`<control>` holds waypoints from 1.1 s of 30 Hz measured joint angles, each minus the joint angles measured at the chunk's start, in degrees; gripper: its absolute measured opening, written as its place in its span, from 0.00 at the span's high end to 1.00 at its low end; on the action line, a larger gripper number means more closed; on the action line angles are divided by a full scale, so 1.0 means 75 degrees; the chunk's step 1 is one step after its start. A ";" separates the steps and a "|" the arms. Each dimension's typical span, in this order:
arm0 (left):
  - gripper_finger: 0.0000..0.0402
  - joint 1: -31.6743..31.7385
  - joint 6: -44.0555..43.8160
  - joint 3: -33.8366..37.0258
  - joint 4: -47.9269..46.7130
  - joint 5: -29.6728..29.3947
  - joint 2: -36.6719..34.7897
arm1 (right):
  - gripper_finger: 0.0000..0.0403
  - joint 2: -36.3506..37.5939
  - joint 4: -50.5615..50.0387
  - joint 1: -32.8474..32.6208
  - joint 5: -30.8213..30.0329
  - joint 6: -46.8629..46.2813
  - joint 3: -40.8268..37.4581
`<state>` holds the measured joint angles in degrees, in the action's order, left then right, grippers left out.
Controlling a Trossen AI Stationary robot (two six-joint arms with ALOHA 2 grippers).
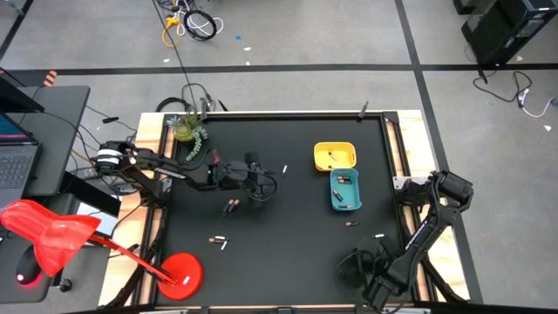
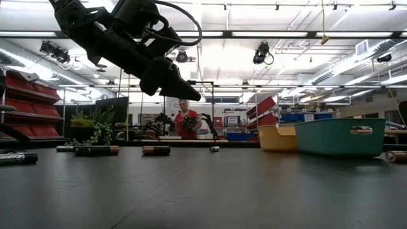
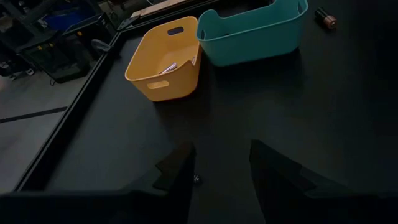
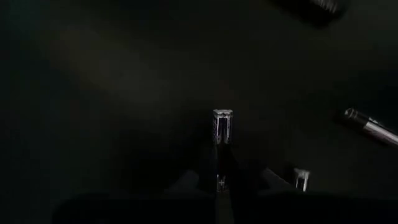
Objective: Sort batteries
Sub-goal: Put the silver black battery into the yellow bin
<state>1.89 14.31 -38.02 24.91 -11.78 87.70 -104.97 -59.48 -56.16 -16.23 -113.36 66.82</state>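
Observation:
Batteries lie scattered on the black mat: a pale one [image 1: 283, 168], a dark pair [image 1: 231, 206], two more [image 1: 218, 239], a dark one [image 1: 351, 223] and a pale one [image 1: 379, 235]. My right gripper [image 1: 356, 262] [image 4: 222, 188] is near the table's near right corner, pointing steeply down, shut on a pale silver battery [image 4: 222, 134]. My left gripper [image 1: 270, 180] [image 3: 221, 158] [image 2: 181, 92] hangs over the middle of the mat, slanting down toward the trays, open with nothing between its fingers. My right gripper pinches the pale battery by one end [image 4: 222, 177] between its two fingers. It comes from above. The battery lies along the fingers and sticks out past their tips toward the mat. Whether its free end [image 4: 222, 115] touches the mat, I cannot tell.
A yellow tray [image 1: 347, 148] [image 3: 155, 81] with pale batteries and a teal tray [image 1: 357, 196] [image 3: 249, 37] with dark ones stand side by side right of centre. A potted plant [image 1: 187, 129] stands at the far left corner. A person shows in the room beyond.

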 joint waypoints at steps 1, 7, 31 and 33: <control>0.61 0.0000 0.0000 0.0000 0.0000 0.0002 0.0000 | 0.96 0.0000 -0.0098 0.0014 -0.0064 0.0000 0.0049; 0.61 0.0000 -0.0006 0.0000 0.0028 0.0005 0.0000 | 0.96 0.0003 -0.0476 0.0084 -0.0648 0.0000 0.0104; 0.61 0.0000 -0.0128 -0.0003 0.0807 0.0675 0.0000 | 0.96 0.2362 -0.1496 0.5337 -0.3543 0.6886 0.0051; 0.61 0.0000 -0.0125 -0.0003 0.0807 0.0675 0.0000 | 0.96 0.2626 -0.1408 0.6092 -0.3499 0.7646 0.0051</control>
<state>1.89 13.37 -38.04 30.96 -6.72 87.70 -85.27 -70.04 -10.47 -42.47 -56.02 67.20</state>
